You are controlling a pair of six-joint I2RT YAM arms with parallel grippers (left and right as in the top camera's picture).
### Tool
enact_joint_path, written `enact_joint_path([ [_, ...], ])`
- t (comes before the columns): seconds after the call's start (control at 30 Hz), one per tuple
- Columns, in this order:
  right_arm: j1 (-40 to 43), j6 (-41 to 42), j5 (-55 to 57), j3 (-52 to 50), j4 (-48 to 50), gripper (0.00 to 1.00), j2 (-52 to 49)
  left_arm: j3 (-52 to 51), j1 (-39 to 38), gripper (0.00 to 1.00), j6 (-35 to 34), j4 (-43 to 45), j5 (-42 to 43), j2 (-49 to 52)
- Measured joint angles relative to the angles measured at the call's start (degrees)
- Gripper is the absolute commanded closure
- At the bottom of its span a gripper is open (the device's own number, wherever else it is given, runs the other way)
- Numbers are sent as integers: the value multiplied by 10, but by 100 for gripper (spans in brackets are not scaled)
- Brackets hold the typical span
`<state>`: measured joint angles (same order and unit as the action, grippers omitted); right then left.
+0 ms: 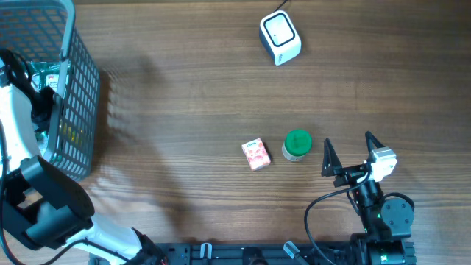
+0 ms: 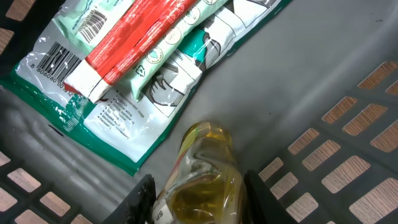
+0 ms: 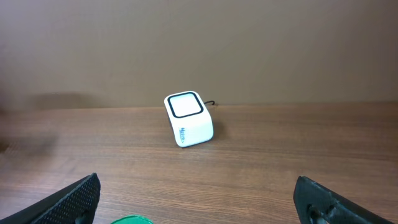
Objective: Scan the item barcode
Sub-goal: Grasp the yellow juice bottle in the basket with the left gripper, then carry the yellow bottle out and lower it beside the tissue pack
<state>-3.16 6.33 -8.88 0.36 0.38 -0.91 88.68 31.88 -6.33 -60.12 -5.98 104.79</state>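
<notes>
**Left gripper [image 2: 199, 190] at a yellow bottle [image 2: 205, 152] in the grey basket [image 1: 81, 96].**
We see its jaws flanking the bottle, grip not discernible; right gripper [image 1: 348, 141] jaws stand spread wide.

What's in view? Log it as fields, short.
basket: far left, holds printed packet and yellow bottle
left pincer: straddling the bottle, grip unclear
right pincer: open, empty
scanner: ahead of right pincer, untouched
pink carton: beside green-lidded jar, apart
</notes>
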Motion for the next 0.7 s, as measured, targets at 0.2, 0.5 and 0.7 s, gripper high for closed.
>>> enact_joint_path([
  [0.2,0,0,0,0,0,0,0,0,0,85,0,0,0,0],
  [0.5,0,0,0,0,0,0,0,59,0,82,0,-12,0,-23],
  [0.7,0,0,0,0,0,0,0,169,0,83,-15,-9,4,-107],
])
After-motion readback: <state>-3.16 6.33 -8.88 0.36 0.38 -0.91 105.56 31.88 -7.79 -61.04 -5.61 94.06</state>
